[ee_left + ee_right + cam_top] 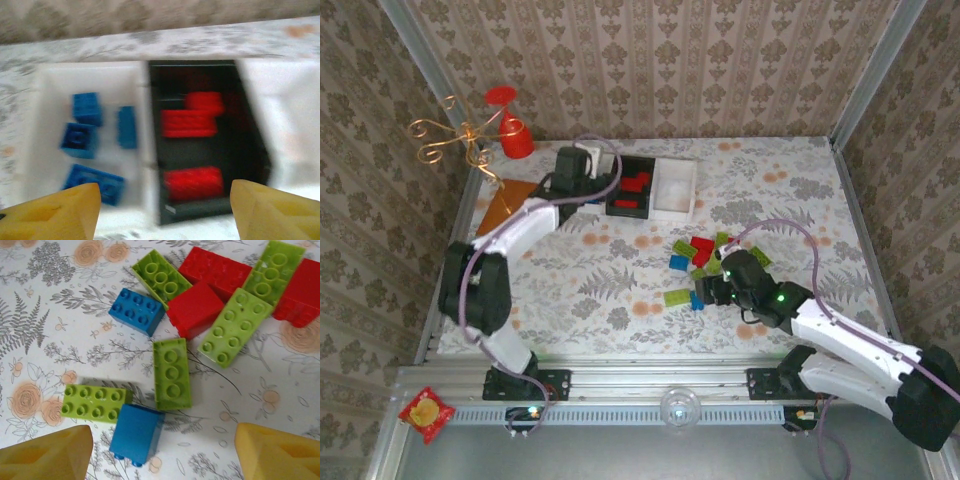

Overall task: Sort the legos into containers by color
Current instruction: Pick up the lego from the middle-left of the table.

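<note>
Both jaws open and empty, bricks partly sorted.

Top view: the left jaws hang over the black bin point(630, 190) and a white bin point(676, 190) at upper centre. The loose bricks point(698, 260) lie right of centre at the right jaws, with bare worktop point(590, 285) between. Left wrist view: the jaws are spread, holding nothing. Blue bricks point(80, 140) sit in a second white bin point(50, 85) and red bricks point(189, 123) in the black one. Right wrist view: the jaws are wide apart, gripping nothing, over a lime brick point(172, 373). There is free room at frame left.
</note>
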Controlling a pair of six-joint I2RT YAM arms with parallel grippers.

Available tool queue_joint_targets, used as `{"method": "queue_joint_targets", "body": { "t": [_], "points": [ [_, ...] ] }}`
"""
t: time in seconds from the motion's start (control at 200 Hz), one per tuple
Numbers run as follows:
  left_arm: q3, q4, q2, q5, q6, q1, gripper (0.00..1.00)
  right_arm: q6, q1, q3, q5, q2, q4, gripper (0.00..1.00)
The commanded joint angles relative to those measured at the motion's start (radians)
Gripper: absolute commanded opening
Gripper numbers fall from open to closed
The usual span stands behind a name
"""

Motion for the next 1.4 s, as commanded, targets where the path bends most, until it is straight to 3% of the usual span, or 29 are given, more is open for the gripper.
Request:
{"method": "queue_joint_targets", "body": {
  "t": [0.0, 0.09, 0.175, 0.37, 0.53, 0.82, 1.395],
  "points": [
    [-0.180, 0.110, -0.087, 0.160, 0.108, -0.106, 0.72, -0.031, -0.095, -0.001, -0.018, -0.123, -0.097, 0.77],
    [-0.276, 0.108, -0.125, 0.218, 0.198, -0.196, 0.74, -0.043, -0.217, -0.016, -0.163, -0.211, -0.062, 0.78],
    [-0.319, 0.072, -0.122, 0.262, 0.270, -0.274, 0.75, -0.041, -0.276, -0.013, -0.222, -0.239, -0.046, 0.78],
    [-0.480, 0.210, -0.114, 0.433, 0.358, -0.373, 0.73, -0.086, -0.291, 0.018, -0.211, -0.205, -0.062, 0.78],
    [-0.486, 0.226, -0.053, 0.463, 0.444, -0.440, 0.71, -0.084, -0.292, 0.011, -0.232, -0.175, -0.029, 0.78],
    [-0.421, 0.183, 0.049, 0.487, 0.593, -0.464, 0.69, -0.083, -0.292, -0.008, -0.249, -0.185, -0.014, 0.79],
    [-0.343, 0.164, 0.176, 0.443, 0.673, -0.501, 0.45, -0.088, -0.292, -0.025, -0.241, -0.214, -0.011, 0.79]
  ]
}}
